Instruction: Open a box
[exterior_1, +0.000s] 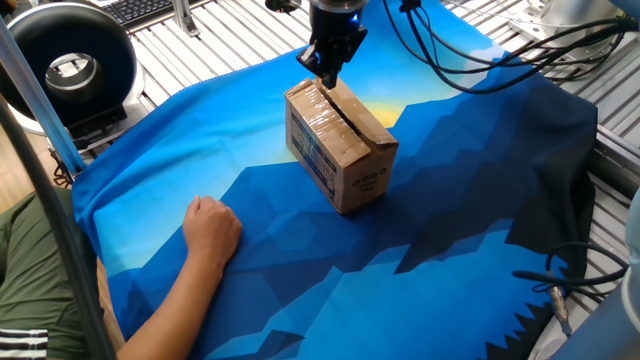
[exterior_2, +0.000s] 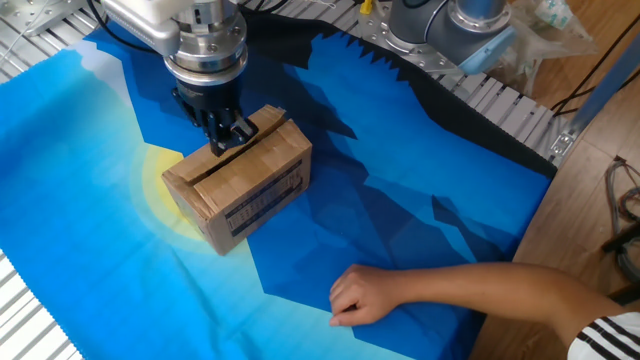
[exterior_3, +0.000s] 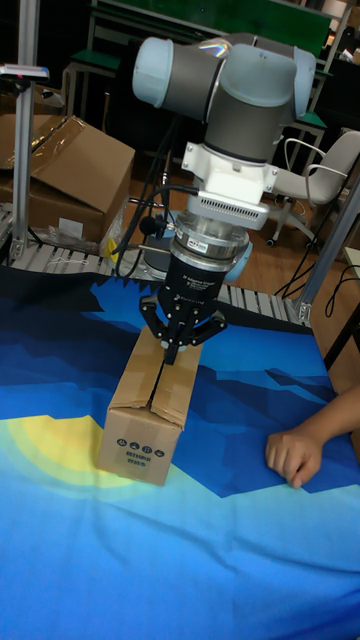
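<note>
The box (exterior_1: 340, 145) is a small brown cardboard carton standing on the blue cloth, with shiny tape on top and a blue printed label on its side. Its top flaps lie down, with a dark seam between them. My gripper (exterior_1: 328, 80) points straight down at the far end of that seam, fingers shut together and tips a little above the box top (exterior_2: 228, 140). In the tall fixed view the gripper (exterior_3: 172, 352) sits right over the seam of the box (exterior_3: 150, 415). No flap edge is pinched between the tips.
A person's hand (exterior_1: 212, 228) rests on the blue cloth (exterior_1: 450, 200) near the box, and it also shows as a hand (exterior_2: 362, 295) in the other fixed view. A black round device (exterior_1: 65, 65) stands at the table's left corner. Cables (exterior_1: 480, 60) hang behind the arm.
</note>
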